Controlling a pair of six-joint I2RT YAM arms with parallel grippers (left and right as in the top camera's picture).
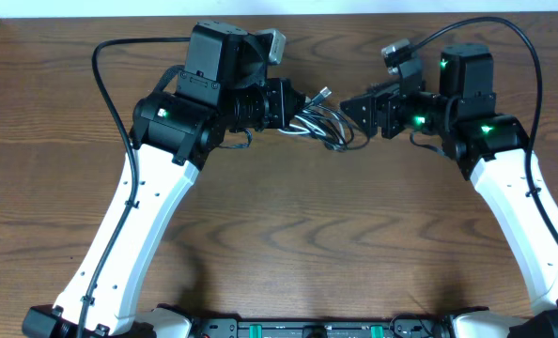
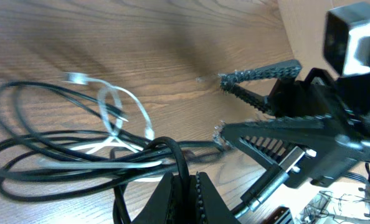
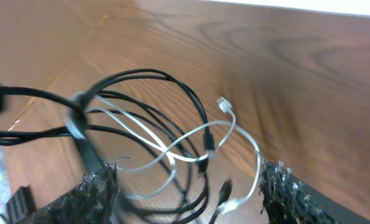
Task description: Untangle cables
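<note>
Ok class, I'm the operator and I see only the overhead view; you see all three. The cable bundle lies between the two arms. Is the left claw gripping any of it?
Observer: Yes. In the left wrist view the left claw is shut on a black cable that arches over its tips.
Operator: And the right claw?
Observer: The right claw is open. Its fingers stand on either side of the loops and are closed on none of them.
Operator: What about the white cable?
Observer: The white cable weaves through the black loops. Its plug is held by neither claw.
</note>
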